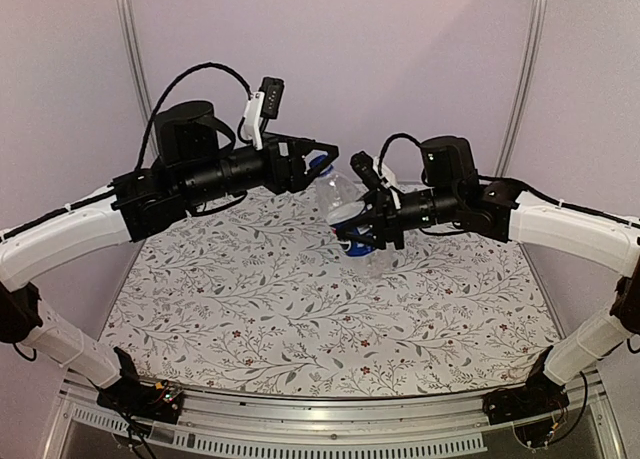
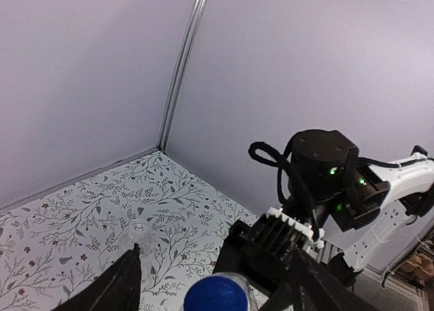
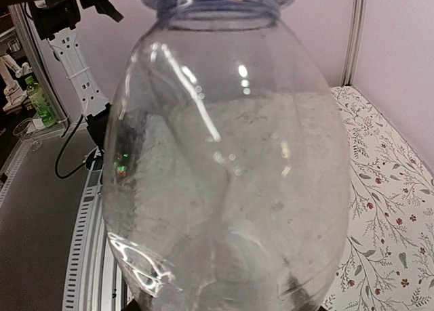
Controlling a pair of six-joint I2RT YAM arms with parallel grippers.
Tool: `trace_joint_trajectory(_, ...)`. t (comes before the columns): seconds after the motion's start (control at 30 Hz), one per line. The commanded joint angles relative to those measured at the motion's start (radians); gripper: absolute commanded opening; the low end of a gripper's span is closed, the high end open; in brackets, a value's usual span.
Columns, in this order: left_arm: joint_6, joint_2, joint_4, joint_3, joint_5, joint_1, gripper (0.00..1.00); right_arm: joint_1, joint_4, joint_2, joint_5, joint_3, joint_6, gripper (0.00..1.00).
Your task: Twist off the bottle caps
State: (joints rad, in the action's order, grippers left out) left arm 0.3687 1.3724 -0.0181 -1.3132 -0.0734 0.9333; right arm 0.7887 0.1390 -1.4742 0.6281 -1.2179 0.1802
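My right gripper (image 1: 362,237) is shut on the clear bottle (image 1: 345,194) with the blue label and holds it tilted above the table, neck toward my left arm. In the right wrist view the bottle (image 3: 227,169) fills the frame and hides the fingers. Its blue cap (image 2: 215,294) sits on the neck between the fingers (image 2: 122,284) of my left gripper (image 1: 312,165), which is open and stands clear of the cap on both sides. A shorter clear bottle (image 2: 140,238) with a pale cap (image 2: 139,227) stands upright on the table further off.
The floral tablecloth (image 1: 300,319) covers the table. Lilac walls with metal posts (image 1: 130,39) enclose the back and sides. In the left wrist view my right arm (image 2: 325,175) is close behind the blue cap.
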Motion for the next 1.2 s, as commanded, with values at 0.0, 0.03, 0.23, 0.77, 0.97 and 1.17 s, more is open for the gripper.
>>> trace_joint_trajectory(0.0, -0.062, -0.050, -0.072, 0.011, -0.148, -0.034, 0.79, -0.002, -0.006, 0.008, 0.083, 0.006, 0.010, 0.41)
trace_joint_trajectory(0.03, -0.076, -0.054, -0.075, 0.012, -0.193, -0.042, 0.81, -0.003, -0.006, 0.008, 0.104, 0.005, 0.013, 0.41)
trace_joint_trajectory(0.23, -0.141, -0.050, -0.083, 0.012, -0.491, -0.108, 0.89, -0.002, -0.001, 0.005, 0.228, -0.003, 0.026, 0.41)
trace_joint_trajectory(0.77, -0.137, 0.052, -0.238, 0.015, -0.948, -0.163, 0.77, -0.001, 0.014, -0.024, 0.432, -0.023, 0.041, 0.42)
trace_joint_trajectory(0.97, -0.110, 0.094, -0.255, -0.006, -0.981, -0.163, 0.61, 0.000, 0.016, -0.022, 0.433, -0.022, 0.042, 0.41)
trace_joint_trajectory(1.17, -0.099, 0.099, -0.272, 0.011, -0.990, -0.164, 0.49, 0.000, 0.016, -0.021, 0.426, -0.020, 0.044, 0.42)
